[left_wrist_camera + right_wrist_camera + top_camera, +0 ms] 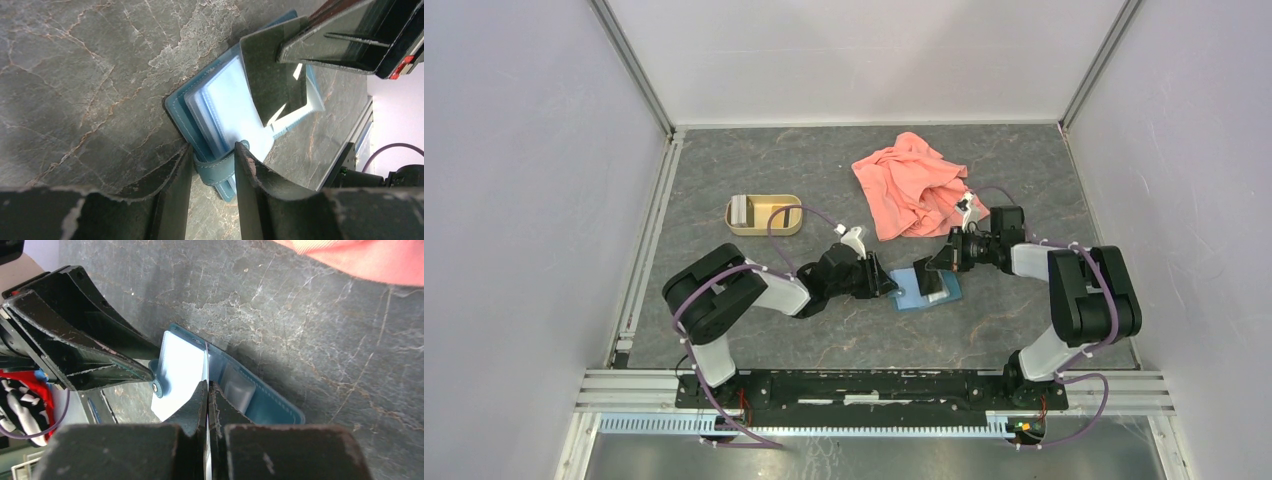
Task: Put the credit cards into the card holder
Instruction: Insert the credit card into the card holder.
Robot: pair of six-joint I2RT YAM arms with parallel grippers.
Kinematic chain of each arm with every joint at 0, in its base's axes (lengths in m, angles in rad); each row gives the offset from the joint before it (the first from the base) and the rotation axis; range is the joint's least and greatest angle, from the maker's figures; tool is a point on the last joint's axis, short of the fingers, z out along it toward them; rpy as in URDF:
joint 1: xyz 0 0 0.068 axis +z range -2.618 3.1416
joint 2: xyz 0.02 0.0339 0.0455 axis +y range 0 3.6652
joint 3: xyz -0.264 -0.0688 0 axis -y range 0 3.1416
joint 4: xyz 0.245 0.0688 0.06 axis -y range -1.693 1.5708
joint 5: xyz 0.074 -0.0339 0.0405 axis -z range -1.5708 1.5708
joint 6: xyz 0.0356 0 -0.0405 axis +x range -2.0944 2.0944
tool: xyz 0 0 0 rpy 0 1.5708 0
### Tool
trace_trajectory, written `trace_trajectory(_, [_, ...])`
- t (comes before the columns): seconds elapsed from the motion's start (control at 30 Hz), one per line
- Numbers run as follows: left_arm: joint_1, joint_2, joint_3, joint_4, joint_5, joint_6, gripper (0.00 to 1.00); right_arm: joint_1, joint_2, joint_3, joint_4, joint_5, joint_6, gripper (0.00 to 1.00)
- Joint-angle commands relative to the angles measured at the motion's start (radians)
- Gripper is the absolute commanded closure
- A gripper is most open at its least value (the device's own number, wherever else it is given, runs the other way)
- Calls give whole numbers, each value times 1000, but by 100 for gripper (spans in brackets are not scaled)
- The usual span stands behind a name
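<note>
The teal card holder [929, 290] lies open on the table, its clear sleeves facing up [225, 107]. My left gripper [890, 284] is closing on the holder's snap strap [216, 167], which sits between both fingers at the holder's left edge. My right gripper [936, 268] is shut on a thin black card seen edge-on [205, 362]. The card slants over the holder [265, 400], its far edge among the sleeves. More cards, one whitish [740, 209] and one orange-tan [771, 207], lie in the tan tray.
The tan tray [764, 228] stands at the back left of the arms. A salmon-pink cloth [912, 185] lies crumpled just behind the right gripper and shows at the top right of the right wrist view [370, 257]. White walls enclose the grey table.
</note>
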Motion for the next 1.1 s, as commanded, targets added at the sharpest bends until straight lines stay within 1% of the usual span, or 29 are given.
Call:
trace_trajectory(0.0, [-11, 33, 14, -23, -18, -53, 58, 5, 25, -30, 59, -45, 61, 100])
trace_trajectory(0.13, [-11, 42, 12, -21, -28, -63, 60, 5, 27, -51, 97, -51, 119, 100])
trace_trajectory(0.37, [-12, 36, -15, -12, -57, -87, 61, -33, -34, -97, 102, 23, 173, 100])
trace_trajectory(0.5, [-12, 29, -28, 4, -57, -92, 61, -67, -82, -126, 84, 75, 176, 100])
trace_trajectory(0.6, [-12, 28, -31, 22, -51, -87, 60, -70, -112, -149, 92, 80, 178, 100])
trace_trajectory(0.63, [-12, 29, -32, 30, -47, -86, 60, -70, -122, -159, 102, 83, 186, 100])
trace_trajectory(0.67, [-12, 29, -34, 43, -44, -84, 59, -95, -130, -173, 123, 85, 203, 100])
trace_trajectory(0.8, [-12, 16, -44, 89, -28, -66, 58, -97, -144, -237, 233, 87, 289, 100])
trace_trajectory(1.07, [-12, -9, -46, 78, -19, -21, 54, -98, -119, -281, 365, 17, 408, 100])
